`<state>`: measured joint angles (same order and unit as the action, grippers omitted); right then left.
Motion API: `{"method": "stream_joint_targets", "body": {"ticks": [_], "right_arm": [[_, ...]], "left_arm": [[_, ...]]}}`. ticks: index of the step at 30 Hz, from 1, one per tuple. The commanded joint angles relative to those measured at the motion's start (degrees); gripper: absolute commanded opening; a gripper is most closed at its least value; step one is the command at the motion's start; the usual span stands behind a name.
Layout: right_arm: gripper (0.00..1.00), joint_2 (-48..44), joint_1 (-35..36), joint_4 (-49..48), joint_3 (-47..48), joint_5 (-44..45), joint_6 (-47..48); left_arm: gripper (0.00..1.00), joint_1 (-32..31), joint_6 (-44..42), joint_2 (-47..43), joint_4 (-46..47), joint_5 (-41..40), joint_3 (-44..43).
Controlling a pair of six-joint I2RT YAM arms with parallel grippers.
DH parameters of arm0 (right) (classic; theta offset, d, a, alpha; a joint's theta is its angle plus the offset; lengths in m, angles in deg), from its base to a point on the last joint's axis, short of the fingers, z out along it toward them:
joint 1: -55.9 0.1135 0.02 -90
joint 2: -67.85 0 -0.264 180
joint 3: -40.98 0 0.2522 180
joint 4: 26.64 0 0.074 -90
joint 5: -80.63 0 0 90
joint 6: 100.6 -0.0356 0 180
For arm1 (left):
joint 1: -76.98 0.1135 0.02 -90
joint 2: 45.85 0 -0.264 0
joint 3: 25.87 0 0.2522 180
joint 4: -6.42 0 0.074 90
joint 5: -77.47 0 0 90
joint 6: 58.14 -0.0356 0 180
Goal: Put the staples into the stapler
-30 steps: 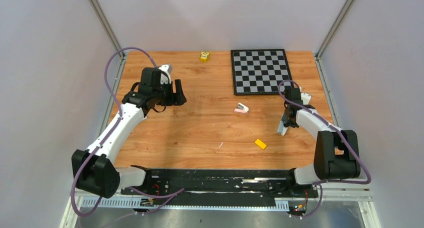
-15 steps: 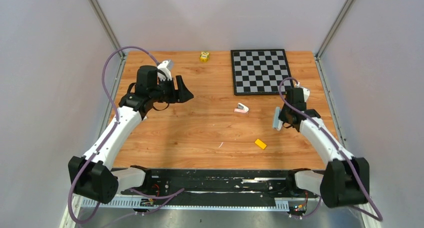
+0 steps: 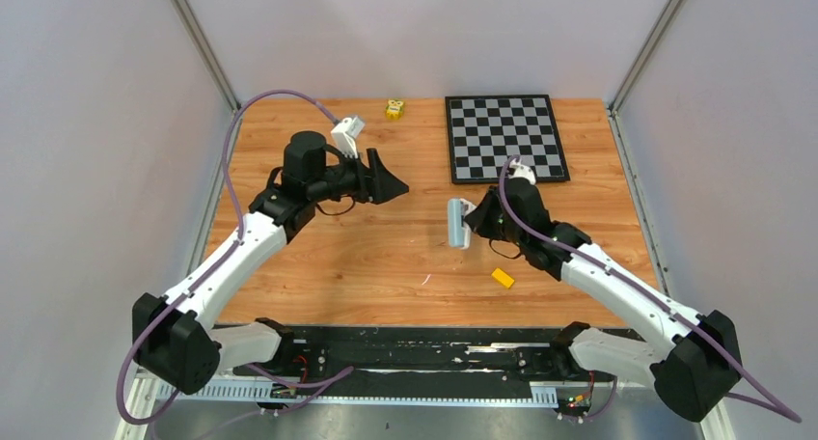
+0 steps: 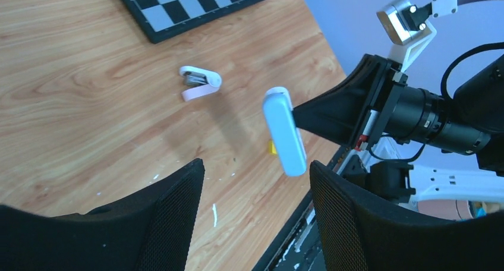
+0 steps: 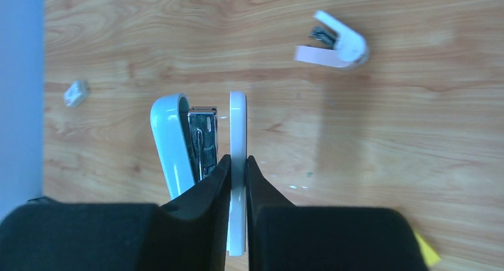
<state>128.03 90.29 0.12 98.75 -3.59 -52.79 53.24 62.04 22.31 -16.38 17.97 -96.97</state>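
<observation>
Your right hand (image 5: pixel 238 159) pinches the opened stapler (image 5: pixel 172 140) mid-frame over the worktop (image 3: pixel 367 257), your left hand (image 4: pixel 255 167) spread wide, empty.

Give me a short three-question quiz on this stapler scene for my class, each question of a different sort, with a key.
1. True or false: the left gripper holds the blue stapler.
2. Fill in: by the robot's own sides, the chessboard lies on the far ____ part of the table.
3. What colour is the small block lying near the right arm? A) yellow B) green C) red

Key
1. False: the right gripper is shut on it, and the left gripper is open and empty.
2. right
3. A
</observation>
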Motion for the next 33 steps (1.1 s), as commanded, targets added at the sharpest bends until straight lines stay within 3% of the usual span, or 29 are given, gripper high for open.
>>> {"method": "stream_joint_targets", "body": {"ticks": [1,9,13,20,23,28,30,33], "right_arm": [[0.0,1.65,5.77,-5.82,4.26,0.63,-4.96],[0.0,3.18,10.1,-8.23,5.7,3.01,-4.8],[0.0,2.74,10.45,-8.43,5.49,3.72,-4.21],[0.0,2.37,10.61,-8.95,4.88,4.4,-3.15],[0.0,2.79,10.61,-8.68,4.9,4.57,-2.55],[0.0,2.83,10.45,-8.83,4.18,5.11,-1.49],[0.1,3.0,10.36,-9.73,4.16,4.06,0.69],[0.33,2.41,8.27,-9.83,4.65,-2.23,8.16]], "left_arm": [[0.68,-3.44,2.32,2.39,4.75,0.33,0.0],[0.66,-10.6,4.68,8.95,8.29,-4.13,-1.16],[0.58,-11.15,6.43,12.19,10.27,-3.88,-1.3],[0.55,-12.2,8.8,17.6,14.62,-0.67,-3.03],[0.43,-12.2,8.26,18.27,13.71,-0.86,-3.71],[0.09,-12.26,5.06,17.77,10.78,-0.64,-4.6],[0.0,-12.24,2.54,17.29,9.57,-0.3,-4.93],[0.0,-12.26,-4.61,16.38,3.44,0.02,-6.77]]}}
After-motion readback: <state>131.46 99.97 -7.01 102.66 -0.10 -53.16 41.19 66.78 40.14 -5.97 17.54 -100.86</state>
